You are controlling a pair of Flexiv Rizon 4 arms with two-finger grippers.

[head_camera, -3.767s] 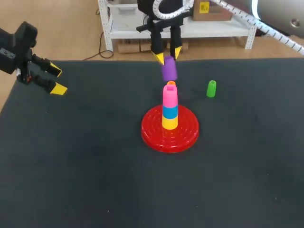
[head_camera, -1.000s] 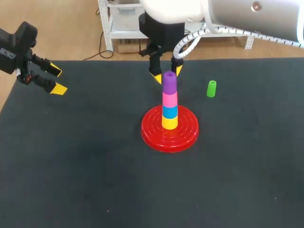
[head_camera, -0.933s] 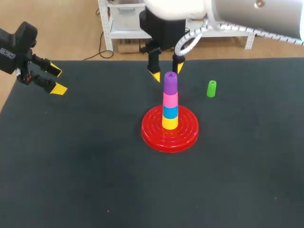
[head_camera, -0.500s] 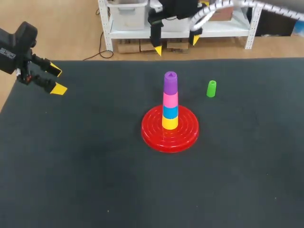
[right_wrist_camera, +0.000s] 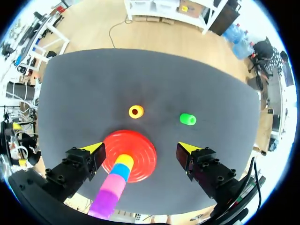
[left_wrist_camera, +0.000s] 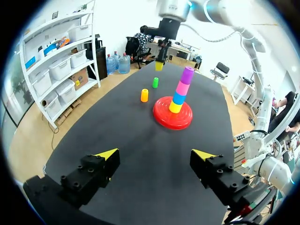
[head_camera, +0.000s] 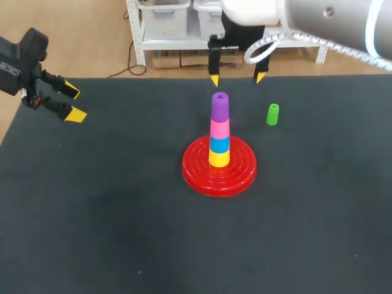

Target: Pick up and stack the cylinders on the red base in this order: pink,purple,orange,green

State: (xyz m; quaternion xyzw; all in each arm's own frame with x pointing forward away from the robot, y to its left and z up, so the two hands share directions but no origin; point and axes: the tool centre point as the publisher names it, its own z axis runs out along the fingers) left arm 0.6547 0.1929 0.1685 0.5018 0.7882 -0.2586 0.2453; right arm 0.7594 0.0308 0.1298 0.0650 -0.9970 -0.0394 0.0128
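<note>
Jaws on both arms stand apart and hold nothing. At the centre of the head frame the red base (head_camera: pixel 218 165) carries an upright stack: a yellow cylinder (head_camera: pixel 219 158) at the bottom, then a blue cylinder (head_camera: pixel 219 144), the pink cylinder (head_camera: pixel 219 129) and the purple cylinder (head_camera: pixel 220 106) on top. The green cylinder (head_camera: pixel 272 114) stands alone on the tabletop (head_camera: pixel 122 214), to the right of the stack and apart from it. The orange cylinder (left_wrist_camera: pixel 144 95) stands near the green one, off the base; in the head view the stack hides it. The jaws of the right arm (head_camera: pixel 324 21) hang at upper centre, beyond the stack. Those of the left arm (head_camera: pixel 24 55) sit at upper left, over the tabletop's corner.
</note>
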